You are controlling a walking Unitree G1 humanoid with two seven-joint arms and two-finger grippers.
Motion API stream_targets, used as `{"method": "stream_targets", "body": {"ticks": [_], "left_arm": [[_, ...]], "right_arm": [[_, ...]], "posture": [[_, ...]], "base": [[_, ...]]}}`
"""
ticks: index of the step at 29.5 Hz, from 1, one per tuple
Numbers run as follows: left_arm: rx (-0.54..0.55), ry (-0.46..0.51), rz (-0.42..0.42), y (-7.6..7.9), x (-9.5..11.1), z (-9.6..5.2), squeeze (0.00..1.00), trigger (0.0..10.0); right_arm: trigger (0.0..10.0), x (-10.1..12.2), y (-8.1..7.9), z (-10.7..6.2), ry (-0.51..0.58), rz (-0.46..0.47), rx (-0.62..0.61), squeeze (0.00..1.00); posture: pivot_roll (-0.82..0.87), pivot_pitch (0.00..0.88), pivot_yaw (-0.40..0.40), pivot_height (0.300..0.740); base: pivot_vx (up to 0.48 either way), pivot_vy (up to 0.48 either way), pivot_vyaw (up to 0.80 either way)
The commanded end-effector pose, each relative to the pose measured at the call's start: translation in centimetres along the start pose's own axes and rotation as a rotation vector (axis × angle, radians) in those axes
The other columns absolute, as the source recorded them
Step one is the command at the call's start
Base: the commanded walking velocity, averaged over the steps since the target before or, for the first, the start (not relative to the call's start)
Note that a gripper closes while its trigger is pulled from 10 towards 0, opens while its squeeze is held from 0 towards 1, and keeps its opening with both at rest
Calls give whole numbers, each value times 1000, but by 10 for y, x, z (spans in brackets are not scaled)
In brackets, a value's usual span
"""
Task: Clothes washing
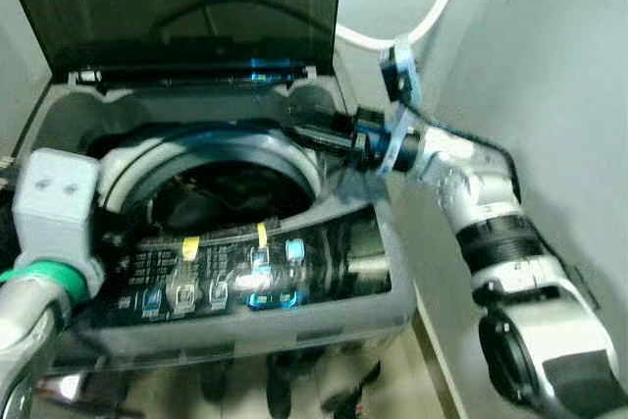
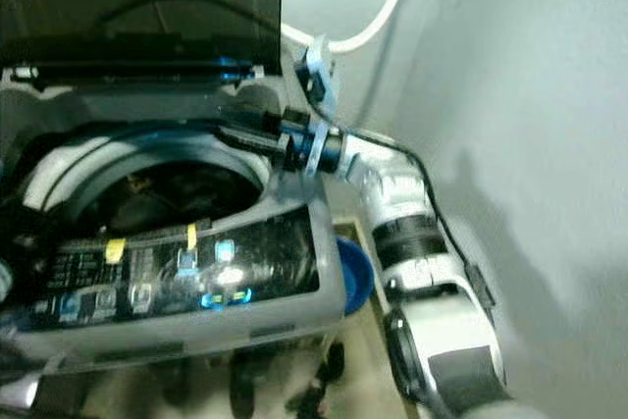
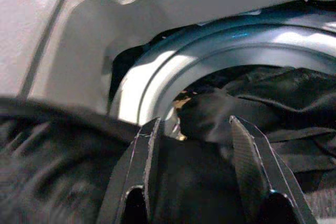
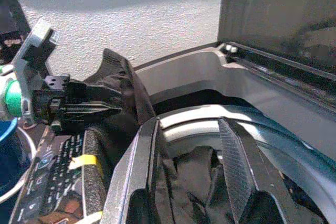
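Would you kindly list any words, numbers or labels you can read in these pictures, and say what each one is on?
No text can be read here.
Control panel of the washing machine: button markings and lit blue icons, too blurred to read.
Yellow stickers on the panel: no legible writing.
Open lid: a white checkered pattern, not lettering.

We note the right arm (image 1: 496,233) as silver-grey segments joined by a black ribbed band, ending near the camera in a large black round joint housing. At its wrist sit blue brackets (image 1: 397,80) and black hardware, with a black cable along the forearm. The left arm (image 1: 44,242) carries a pale grey boxy block with two small holes, above a green ring. Each gripper's two fingers (image 4: 144,177) are long, black and tapered, with a dull matte face.
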State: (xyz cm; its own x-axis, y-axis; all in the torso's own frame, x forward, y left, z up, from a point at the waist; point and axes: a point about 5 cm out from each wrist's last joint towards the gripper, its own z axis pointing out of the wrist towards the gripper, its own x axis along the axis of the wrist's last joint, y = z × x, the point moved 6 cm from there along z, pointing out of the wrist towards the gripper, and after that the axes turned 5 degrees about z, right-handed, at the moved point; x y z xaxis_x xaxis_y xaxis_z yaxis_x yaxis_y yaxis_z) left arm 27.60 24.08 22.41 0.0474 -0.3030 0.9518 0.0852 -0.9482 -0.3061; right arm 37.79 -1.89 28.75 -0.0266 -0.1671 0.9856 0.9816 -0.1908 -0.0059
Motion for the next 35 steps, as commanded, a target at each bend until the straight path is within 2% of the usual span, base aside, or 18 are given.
{"method": "stream_targets", "body": {"ticks": [1, 3, 6, 7, 8, 10, 12, 13, 15, 16, 17, 19, 20, 22, 26, 31, 35], "left_arm": [[50, 33, 3, -4, 4, -10, 0, 10000], [70, 48, -11, 0, 5, -21, 0, 10000], [94, 84, -31, 0, 10, -28, 0, 10000], [134, 184, -54, -3, 28, -39, 0, 10000], [134, 184, -54, -3, 28, -39, 0, 10000], [95, 281, -101, 3, 41, -49, 0, 10000], [95, 281, -101, 3, 41, -49, 0, 10000], [72, 293, -114, 7, 41, -54, 0, 10000], [95, 213, -137, 10, 21, -63, 0, 10000], [95, 213, -137, 10, 21, -63, 0, 10000], [123, 168, -138, 10, 10, -68, 0, 10000], [123, 168, -138, 10, 10, -68, 0, 10000], [133, 129, -141, 11, 1, -70, 0, 10000], [136, 110, -142, 12, -3, -71, 0, 10000], [140, 106, -118, 6, -7, -61, 0, 10000], [204, 92, -69, -19, -15, -45, 0, 10000], [230, 69, -57, -24, -20, -40, 0, 10000]], "right_arm": [[10000, -2, -4, -1, -19, -9, 12, 0], [10000, -2, -6, -2, -20, -8, 16, 0], [10000, -2, -6, -2, -20, -7, 17, 0], [10000, -3, -7, -2, -20, -5, 17, 0], [10000, -3, -7, -2, -20, -5, 17, 0], [10000, -3, -6, -2, -20, -4, 15, 0], [10000, -3, -6, -2, -20, -4, 15, 0], [10000, -3, -7, -1, -19, -3, 15, 0], [10000, -2, -7, -1, -20, -4, 13, 0], [10000, -2, -7, -1, -20, -4, 13, 0], [10000, -2, -7, -2, -20, -5, 12, 0], [10000, -2, -7, -2, -20, -5, 12, 0], [10000, -2, -7, -2, -21, -4, 10, 0], [10000, -2, -8, -3, -21, -4, 10, 0], [10000, -4, -8, -2, -28, -4, 12, 0], [10000, -3, -8, 1, -31, -8, 10, 0], [10000, -3, -7, 1, -31, -8, 7, 0]], "posture": [[205, 46, -24, 740], [205, 46, -24, 740], [206, 50, -23, 740], [206, 50, -23, 740], [206, 50, -23, 740], [206, 50, -23, 740], [206, 50, -23, 740], [206, 50, -23, 740], [210, 50, -19, 740], [210, 50, -19, 740], [207, 48, -11, 740], [207, 48, -11, 740], [207, 48, -11, 740], [207, 48, -11, 740], [212, 48, -18, 740], [214, 46, -23, 740], [210, 41, -25, 740]], "base": [[0, 0, 0], [0, 0, 0], [0, 0, 0], [0, 0, 0], [0, 0, 0], [0, 0, 0], [0, 0, 0], [0, 0, 0], [0, 0, 0], [0, 0, 0], [0, 0, 0], [0, 0, 0], [0, 0, 0], [0, 0, 0], [0, 0, 0], [0, 0, 0], [0, 0, 0]]}}
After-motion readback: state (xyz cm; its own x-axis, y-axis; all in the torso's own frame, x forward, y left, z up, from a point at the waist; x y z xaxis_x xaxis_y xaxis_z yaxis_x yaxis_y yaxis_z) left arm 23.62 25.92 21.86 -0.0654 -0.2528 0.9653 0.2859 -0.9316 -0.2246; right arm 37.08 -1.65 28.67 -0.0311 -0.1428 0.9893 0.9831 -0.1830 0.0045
